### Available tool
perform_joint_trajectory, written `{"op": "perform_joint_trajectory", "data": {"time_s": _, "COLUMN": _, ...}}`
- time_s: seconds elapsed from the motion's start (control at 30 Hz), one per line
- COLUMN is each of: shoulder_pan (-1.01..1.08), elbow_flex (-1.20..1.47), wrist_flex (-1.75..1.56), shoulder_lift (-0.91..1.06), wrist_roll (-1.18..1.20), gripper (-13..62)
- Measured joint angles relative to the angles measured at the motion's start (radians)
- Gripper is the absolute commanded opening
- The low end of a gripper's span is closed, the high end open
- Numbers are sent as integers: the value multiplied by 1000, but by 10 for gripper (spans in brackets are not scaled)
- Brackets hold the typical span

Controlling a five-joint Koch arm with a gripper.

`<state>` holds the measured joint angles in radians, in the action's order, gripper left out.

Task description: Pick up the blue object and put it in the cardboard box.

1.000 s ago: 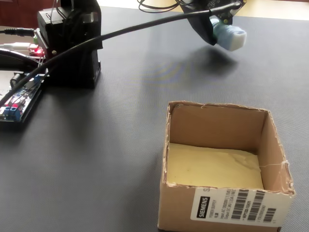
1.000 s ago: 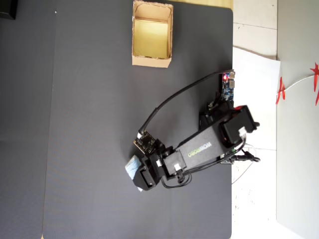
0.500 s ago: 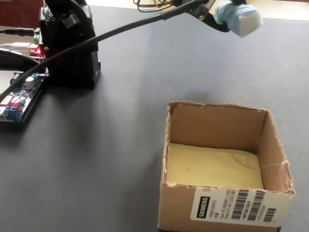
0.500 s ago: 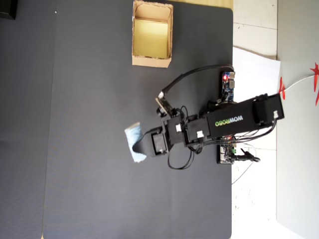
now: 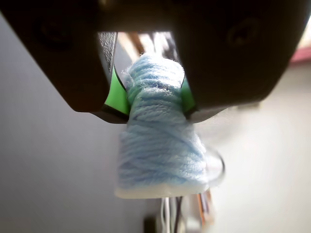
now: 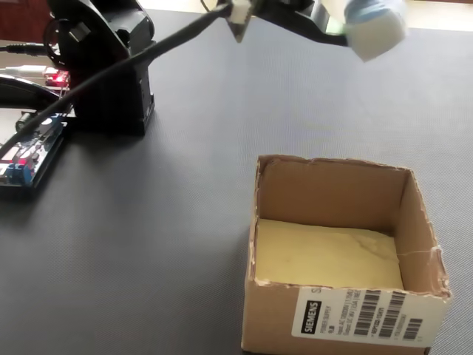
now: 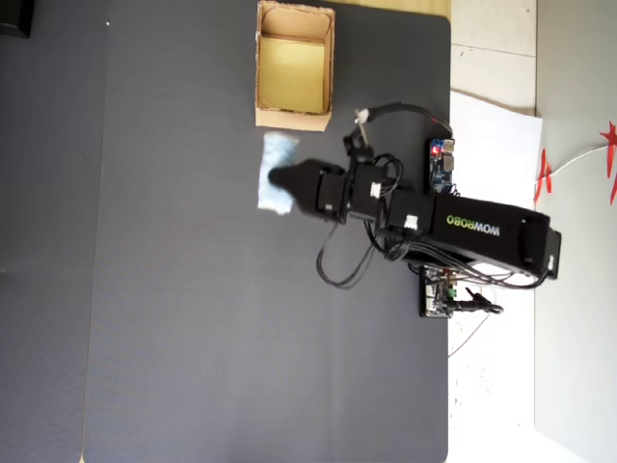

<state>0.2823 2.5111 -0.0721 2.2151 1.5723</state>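
The small pale-blue, soft, ribbed yarn-like bundle (image 5: 163, 141) sits clamped between the green-padded tips of the black gripper (image 5: 154, 94), which fills the upper half of the wrist view; the jaws are closed down to the bundle's width and pinch it at a waist, with the larger part hanging out below the tips toward the lower centre of that frame. In the fixed view the same bundle (image 6: 375, 28) hangs in the air at the upper right of the frame, clear of the dark grey mat (image 6: 185, 222).

The relation that matters is bundle to box. In the overhead view the bundle (image 7: 278, 183) lies left of centre in the upper half, its long axis running up and down the frame, and the small tan cardboard box with a yellowish floor (image 7: 294, 114) stands just above it at the top centre, near but not under it. Judging from this, the carry must go toward the top of the overhead frame until the bundle is over the opening.

The box (image 6: 425, 244) in the fixed view is open at the top and holds nothing; only its bare yellowish floor shows
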Motion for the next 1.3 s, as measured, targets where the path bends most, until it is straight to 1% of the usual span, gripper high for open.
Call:
{"op": "perform_joint_trajectory", "data": {"time_s": 0.07, "shoulder_pan": 83, "elbow_flex": 0, "wrist_flex": 0, "shoulder_lift": 0, "wrist_roll": -46, "gripper": 27}}
{"op": "perform_joint_trajectory", "data": {"time_s": 0.1, "shoulder_pan": 92, "elbow_flex": 0, "wrist_flex": 0, "shoulder_lift": 0, "wrist_roll": -54, "gripper": 27}}
{"op": "perform_joint_trajectory", "data": {"time_s": 0.17, "shoulder_pan": 195, "elbow_flex": -29, "wrist_flex": 2, "shoulder_lift": -8, "wrist_roll": -137, "gripper": 27}}
{"op": "perform_joint_trajectory", "data": {"time_s": 0.23, "shoulder_pan": 221, "elbow_flex": -48, "wrist_flex": 3, "shoulder_lift": -28, "wrist_roll": -143, "gripper": 27}}
{"op": "perform_joint_trajectory", "data": {"time_s": 0.27, "shoulder_pan": 295, "elbow_flex": -150, "wrist_flex": 2, "shoulder_lift": -124, "wrist_roll": -176, "gripper": 28}}
{"op": "perform_joint_trajectory", "data": {"time_s": 0.3, "shoulder_pan": 305, "elbow_flex": -164, "wrist_flex": 2, "shoulder_lift": -137, "wrist_roll": -181, "gripper": 28}}
{"op": "perform_joint_trajectory", "data": {"time_s": 0.33, "shoulder_pan": 350, "elbow_flex": -204, "wrist_flex": 2, "shoulder_lift": -212, "wrist_roll": -199, "gripper": 28}}
{"op": "perform_joint_trajectory", "data": {"time_s": 0.47, "shoulder_pan": 431, "elbow_flex": -242, "wrist_flex": 31, "shoulder_lift": -324, "wrist_roll": -201, "gripper": 33}}
{"op": "perform_joint_trajectory", "data": {"time_s": 0.5, "shoulder_pan": 436, "elbow_flex": -244, "wrist_flex": 44, "shoulder_lift": -330, "wrist_roll": -219, "gripper": 65}}
{"op": "perform_joint_trajectory", "data": {"time_s": 0.53, "shoulder_pan": 437, "elbow_flex": -247, "wrist_flex": 46, "shoulder_lift": -334, "wrist_roll": -239, "gripper": 132}}
{"op": "perform_joint_trajectory", "data": {"time_s": 0.57, "shoulder_pan": 439, "elbow_flex": -267, "wrist_flex": 84, "shoulder_lift": -351, "wrist_roll": -319, "gripper": 168}}
{"op": "perform_joint_trajectory", "data": {"time_s": 0.6, "shoulder_pan": 442, "elbow_flex": -267, "wrist_flex": 129, "shoulder_lift": -351, "wrist_roll": -344, "gripper": 206}}
{"op": "perform_joint_trajectory", "data": {"time_s": 0.67, "shoulder_pan": 445, "elbow_flex": -267, "wrist_flex": 161, "shoulder_lift": -354, "wrist_roll": -350, "gripper": 261}}
{"op": "perform_joint_trajectory", "data": {"time_s": 0.7, "shoulder_pan": 446, "elbow_flex": -267, "wrist_flex": 163, "shoulder_lift": -354, "wrist_roll": -350, "gripper": 308}}
{"op": "perform_joint_trajectory", "data": {"time_s": 0.8, "shoulder_pan": 446, "elbow_flex": -267, "wrist_flex": 161, "shoulder_lift": -354, "wrist_roll": -351, "gripper": 318}}
{"op": "perform_joint_trajectory", "data": {"time_s": 1.03, "shoulder_pan": 425, "elbow_flex": -267, "wrist_flex": 158, "shoulder_lift": -330, "wrist_roll": -169, "gripper": 337}}
{"op": "perform_joint_trajectory", "data": {"time_s": 1.13, "shoulder_pan": 382, "elbow_flex": -253, "wrist_flex": 153, "shoulder_lift": -258, "wrist_roll": -94, "gripper": 340}}
{"op": "perform_joint_trajectory", "data": {"time_s": 1.17, "shoulder_pan": 350, "elbow_flex": -192, "wrist_flex": 109, "shoulder_lift": -196, "wrist_roll": -44, "gripper": 340}}
{"op": "perform_joint_trajectory", "data": {"time_s": 1.3, "shoulder_pan": 284, "elbow_flex": -95, "wrist_flex": 74, "shoulder_lift": -104, "wrist_roll": 9, "gripper": 339}}
